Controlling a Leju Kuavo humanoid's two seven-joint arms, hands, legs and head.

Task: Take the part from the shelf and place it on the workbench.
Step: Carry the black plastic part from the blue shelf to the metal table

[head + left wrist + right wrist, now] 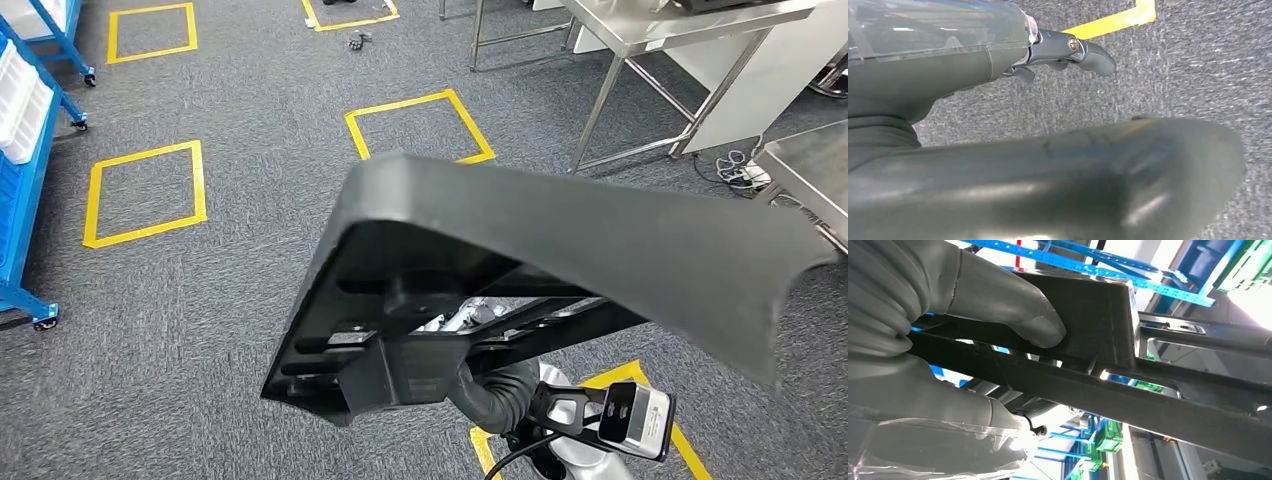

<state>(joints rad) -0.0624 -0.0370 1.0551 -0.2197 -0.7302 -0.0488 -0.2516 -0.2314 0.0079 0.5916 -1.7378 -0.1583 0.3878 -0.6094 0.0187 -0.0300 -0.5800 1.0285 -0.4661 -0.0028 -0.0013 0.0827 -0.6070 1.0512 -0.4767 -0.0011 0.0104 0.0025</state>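
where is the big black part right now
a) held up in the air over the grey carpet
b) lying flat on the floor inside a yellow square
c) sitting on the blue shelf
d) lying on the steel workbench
a: the head view shows the black part raised above the carpet, short of the steel workbench, and the right wrist view shows the right hand gripping its frame.

Floor: grey carpet (250,250) across the head view.
Tape squares: yellow outlines (145,193) at left, (151,32) at upper left, (419,126) at upper centre, (350,14) at the top edge.
Small dark object: on the carpet (358,41) just below the top-edge square; too small to identify.
Cable and power strip: white, on the floor (738,168) at right.
Yellow tape strip: (1113,21) at the upper edge of the left wrist view.
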